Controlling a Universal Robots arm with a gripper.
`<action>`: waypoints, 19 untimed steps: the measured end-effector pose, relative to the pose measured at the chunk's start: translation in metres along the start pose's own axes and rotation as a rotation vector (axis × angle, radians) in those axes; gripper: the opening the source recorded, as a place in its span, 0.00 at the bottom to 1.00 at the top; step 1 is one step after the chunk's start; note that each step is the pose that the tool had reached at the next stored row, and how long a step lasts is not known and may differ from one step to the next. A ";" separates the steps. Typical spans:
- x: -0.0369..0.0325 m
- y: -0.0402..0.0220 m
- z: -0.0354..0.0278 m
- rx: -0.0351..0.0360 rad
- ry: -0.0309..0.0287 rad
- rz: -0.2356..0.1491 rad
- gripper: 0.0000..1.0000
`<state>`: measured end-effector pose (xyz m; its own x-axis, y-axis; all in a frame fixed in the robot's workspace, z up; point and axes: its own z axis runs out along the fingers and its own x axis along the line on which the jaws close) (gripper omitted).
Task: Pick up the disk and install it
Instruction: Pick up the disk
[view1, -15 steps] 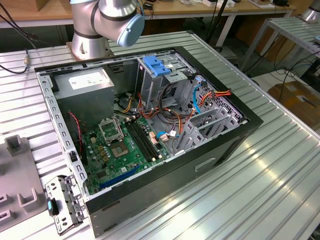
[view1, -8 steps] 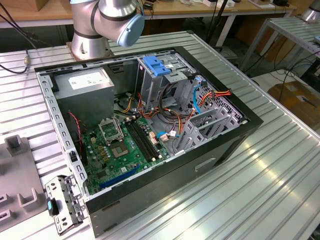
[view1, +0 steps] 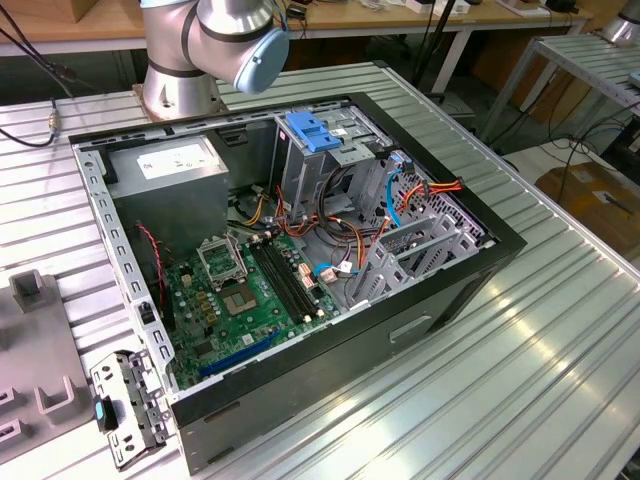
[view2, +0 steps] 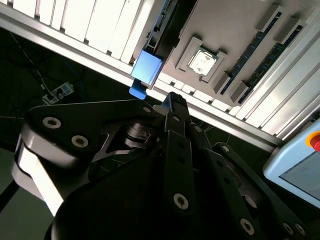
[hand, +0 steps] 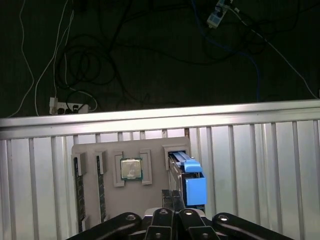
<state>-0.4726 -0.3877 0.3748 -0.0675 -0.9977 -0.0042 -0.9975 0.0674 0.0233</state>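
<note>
1. Hanging above the grey tray (hand: 130, 205), the gripper (hand: 172, 200) points down at the disk (hand: 186, 175). Its two black fingers (hand: 167, 200) lie together, with no gap visible and nothing seen between them.
2. The disk stands on its edge in a slot of the tray, with its blue side rail showing, just beside the processor (hand: 131, 169). The gripper is still well above the disk and does not touch it.
3. Two memory sticks (hand: 77, 185) lie on the other side of the processor, away from the disk.
4. In the exterior view the open computer case (view1: 330, 370) sits in the middle of the ribbed metal table (view1: 520, 380). The arm (view1: 215, 40) is at 12 o'clock.
5. Inside the case, a blue bracket (view1: 312, 132) is at 12 o'clock and the green motherboard (view1: 235, 300) at 7 o'clock.
</note>
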 end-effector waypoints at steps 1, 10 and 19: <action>0.0000 0.0000 0.0000 0.0000 0.0000 0.000 0.11; -0.0009 -0.0006 0.0035 0.0006 -0.0006 0.031 0.48; -0.0238 -0.0011 0.0174 0.0047 0.0015 0.018 0.49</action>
<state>-0.4703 -0.3639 0.3575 -0.0857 -0.9963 -0.0024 -0.9961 0.0857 0.0187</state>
